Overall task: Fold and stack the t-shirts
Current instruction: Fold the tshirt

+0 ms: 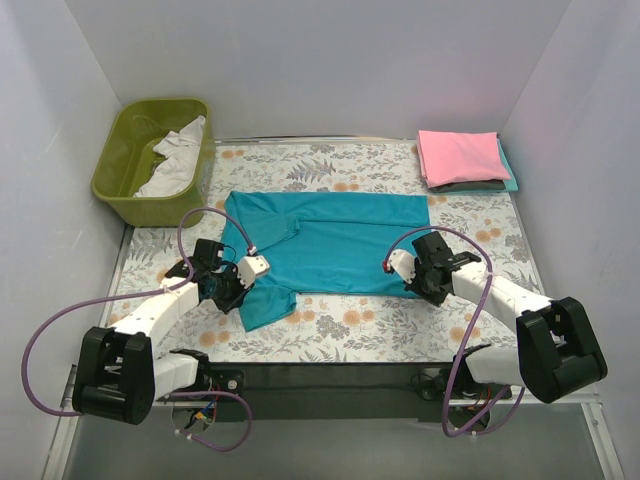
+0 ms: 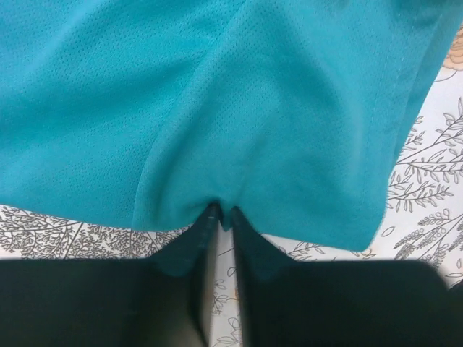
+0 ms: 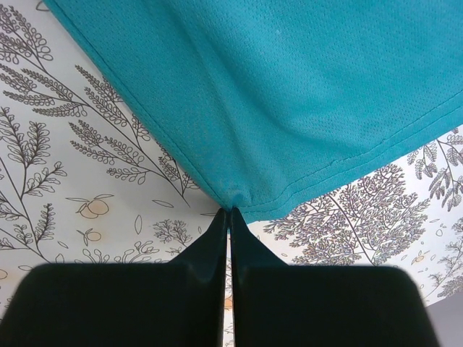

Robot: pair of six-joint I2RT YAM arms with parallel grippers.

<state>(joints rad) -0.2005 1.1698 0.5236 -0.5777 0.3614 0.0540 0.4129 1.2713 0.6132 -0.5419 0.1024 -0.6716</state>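
Observation:
A teal t-shirt lies spread across the middle of the floral cloth, one sleeve folded over its left part. My left gripper sits at the shirt's near left edge. The left wrist view shows its fingertips pinching a small fold of the teal fabric. My right gripper is at the shirt's near right corner, and the right wrist view shows it shut on the hemmed corner. A folded pink t-shirt tops a small pile at the back right.
An olive-green tub holding white cloth stands at the back left. Under the pink shirt lie grey and teal folded pieces. White walls close in the table on three sides. The arm bases and purple cables are along the near edge.

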